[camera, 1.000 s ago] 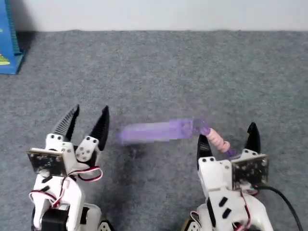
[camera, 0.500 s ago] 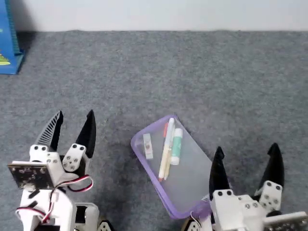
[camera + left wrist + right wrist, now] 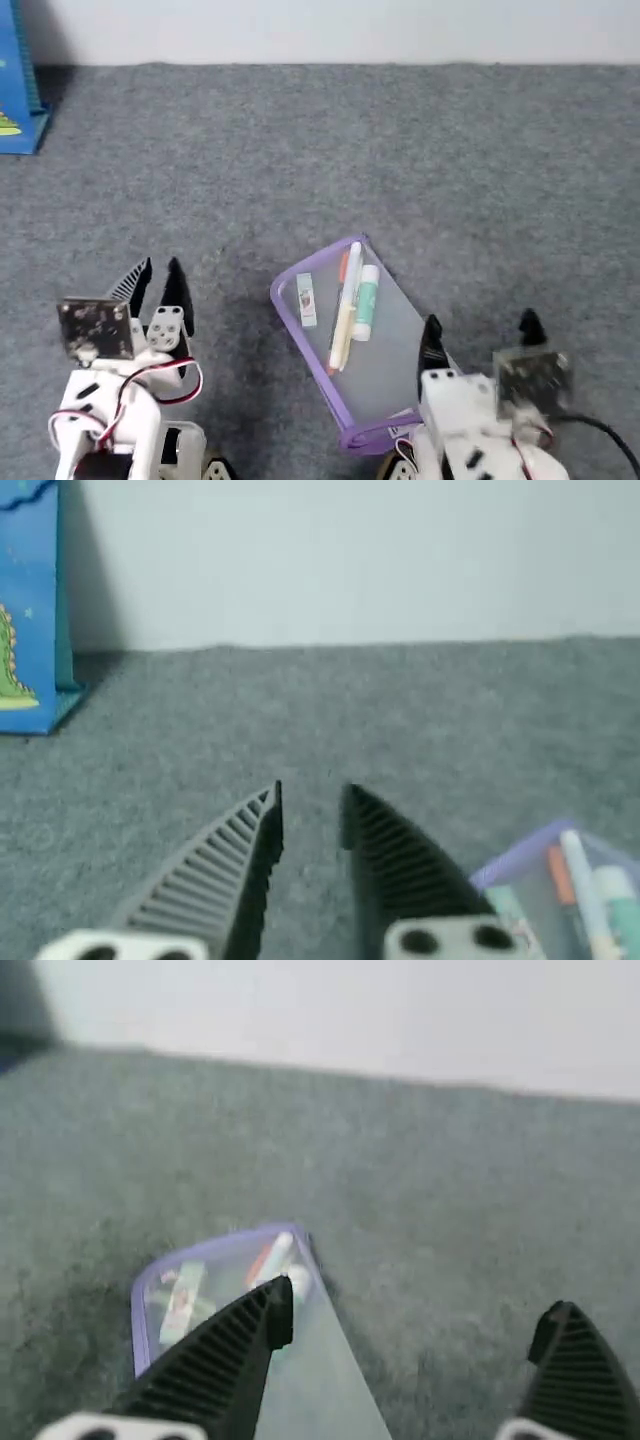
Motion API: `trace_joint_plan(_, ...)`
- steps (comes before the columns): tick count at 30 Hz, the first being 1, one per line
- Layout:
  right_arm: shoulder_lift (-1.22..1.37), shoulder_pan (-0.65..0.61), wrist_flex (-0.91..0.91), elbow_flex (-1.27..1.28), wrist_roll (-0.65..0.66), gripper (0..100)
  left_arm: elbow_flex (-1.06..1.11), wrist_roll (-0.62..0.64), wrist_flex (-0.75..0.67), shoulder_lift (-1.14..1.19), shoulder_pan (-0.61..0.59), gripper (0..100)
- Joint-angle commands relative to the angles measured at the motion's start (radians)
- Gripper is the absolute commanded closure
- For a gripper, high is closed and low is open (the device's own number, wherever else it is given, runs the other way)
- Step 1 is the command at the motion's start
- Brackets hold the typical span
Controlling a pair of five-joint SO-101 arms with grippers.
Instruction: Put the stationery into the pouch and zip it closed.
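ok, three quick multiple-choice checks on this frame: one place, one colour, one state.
1. Where is the pouch?
A. flat on the grey carpet
B. inside a drawer
C. on a shelf

2. What colour is its edging?
A. green
B. purple
C. red

3. The right gripper is:
A. shut on the pouch
B. shut on nothing
C. open

Key:
1 A: the high view shows it lying flat on the carpet.
2 B: a purple band rims the clear panel.
3 C: its fingers stand wide apart in the right wrist view.
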Motion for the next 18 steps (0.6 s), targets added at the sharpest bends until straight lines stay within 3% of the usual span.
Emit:
trace_joint_plan(1, 0.005, 0.016, -0.036, 0.035, -0.008, 77.4, 0.030, -0.080, 0.003, -0.009, -0.008, 99)
trace_joint_plan(5, 0.007, 0.137, -0.140, 0.061, 0.003, 99.8, 0.105, -0.146, -0.002, -0.009, -0.009, 99)
trace_joint_plan(8, 0.005, 0.255, -0.213, 0.180, 0.054, 94.3, 0.174, -0.167, -0.041, -0.009, -0.009, 99)
trace_joint_plan(12, 0.005, 0.371, -0.361, 0.385, 0.106, 99.3, 0.294, -0.166, -0.120, -0.009, -0.009, 99)
trace_joint_plan(18, 0.005, 0.438, -0.524, 0.647, 0.112, 98.4, 0.461, -0.167, -0.233, -0.009, -0.009, 99)
